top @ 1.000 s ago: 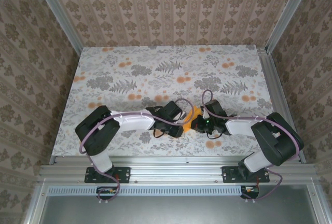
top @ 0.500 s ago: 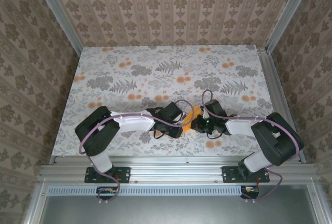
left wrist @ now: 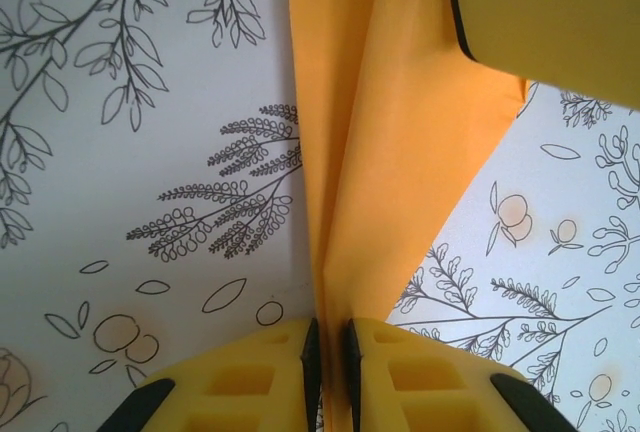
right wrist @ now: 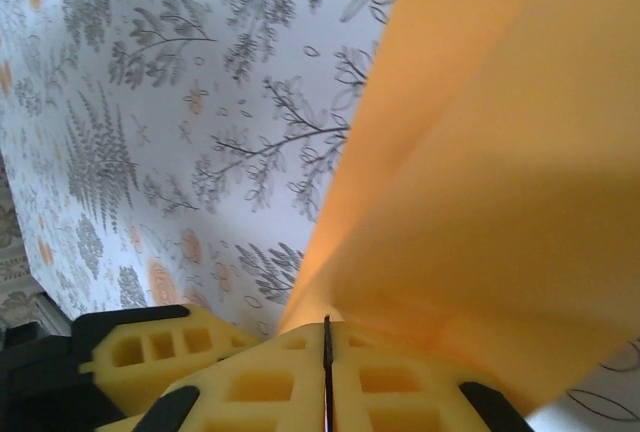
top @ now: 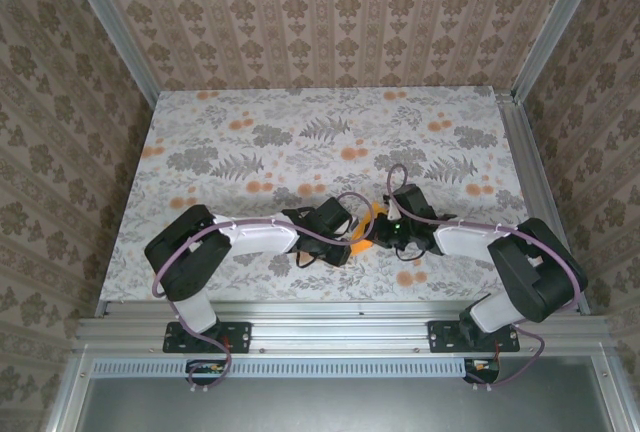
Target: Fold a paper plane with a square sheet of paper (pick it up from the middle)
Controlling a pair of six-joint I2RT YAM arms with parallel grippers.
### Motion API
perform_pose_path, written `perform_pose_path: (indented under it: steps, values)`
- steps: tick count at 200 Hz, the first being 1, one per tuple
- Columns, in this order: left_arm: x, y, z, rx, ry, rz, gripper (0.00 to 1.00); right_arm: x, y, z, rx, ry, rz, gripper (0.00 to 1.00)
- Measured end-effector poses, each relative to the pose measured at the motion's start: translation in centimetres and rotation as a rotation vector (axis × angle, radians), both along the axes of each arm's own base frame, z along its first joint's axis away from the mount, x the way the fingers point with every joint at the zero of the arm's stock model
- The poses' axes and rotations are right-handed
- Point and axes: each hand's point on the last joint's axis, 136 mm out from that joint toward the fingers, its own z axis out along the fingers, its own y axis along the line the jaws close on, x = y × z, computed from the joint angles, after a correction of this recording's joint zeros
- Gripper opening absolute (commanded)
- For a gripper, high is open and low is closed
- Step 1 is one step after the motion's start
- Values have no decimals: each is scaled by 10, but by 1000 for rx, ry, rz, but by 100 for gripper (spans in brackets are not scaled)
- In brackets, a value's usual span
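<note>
The square sheet of paper (top: pixel 367 229) is bright orange and folded along a centre crease into a narrower shape. It is held by the left gripper near the table's front middle. My left gripper (top: pixel 351 241) is shut on it from the left. In the left wrist view the crease (left wrist: pixel 335 252) runs down between the narrow jaws of the left gripper (left wrist: pixel 330 347), and a yellow finger (left wrist: pixel 550 22) of the right gripper rests at the paper's far end. My right gripper (top: pixel 386 234) is shut, and the paper (right wrist: pixel 480 172) passes behind the closed tips of the right gripper (right wrist: pixel 326 344).
The floral tablecloth (top: pixel 300 142) stretches behind the grippers. Patterned walls and aluminium rails (top: pixel 530 152) bound the table on three sides. A yellow finger of the left gripper (right wrist: pixel 140 352) sits close beside the right jaws.
The right gripper has shifted slightly away from the front edge and toward the left one. The left jaws have narrowed onto the crease. The paper stays between them.
</note>
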Motion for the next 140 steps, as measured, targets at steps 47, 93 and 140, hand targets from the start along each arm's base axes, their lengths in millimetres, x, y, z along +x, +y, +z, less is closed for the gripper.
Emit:
perform_pose_path:
  steps: [47,93,140]
  values:
    - [1,1,0,-1,0,4,15,5,12,-1,11,-17,22,11]
    - [2,2,-1,-10,11,8,14,12,20,-14,9,-9,31,11]
    - [2,2,-1,-16,19,9,12,23,25,-16,5,-8,28,10]
